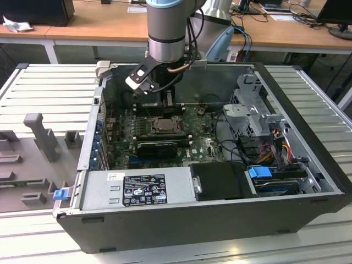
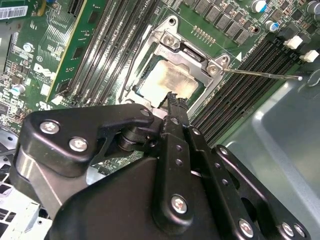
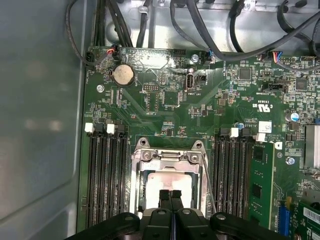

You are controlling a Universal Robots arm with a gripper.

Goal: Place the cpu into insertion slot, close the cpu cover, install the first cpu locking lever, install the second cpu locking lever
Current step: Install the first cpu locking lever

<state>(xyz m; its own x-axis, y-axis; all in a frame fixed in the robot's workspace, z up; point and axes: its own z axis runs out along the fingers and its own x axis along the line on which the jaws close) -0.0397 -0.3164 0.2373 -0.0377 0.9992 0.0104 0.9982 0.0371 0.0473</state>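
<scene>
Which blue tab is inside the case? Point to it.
The blue tab by the drives, exterior view's right; the other blue tab juts outside the case, left corner.

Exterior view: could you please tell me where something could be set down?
Bare ribbed table lies at the exterior view's right of the case. Inside is crowded: the gripper hangs over the insertion slot, and cables fill the drive side.

in the first wrist view the black claw (image 3: 170, 196), fingertips pressed together, hides the edge beneath it of the pale silver-grey square cpu (image 3: 167, 180) and of the thin silver metal cpu cover frame (image 3: 137, 187) around it. the claw's own body runs off the picture's edge. in the exterior view the silver-rimmed square insertion slot (image 1: 164, 124) below the claw is too small to tell chip from frame.
</scene>
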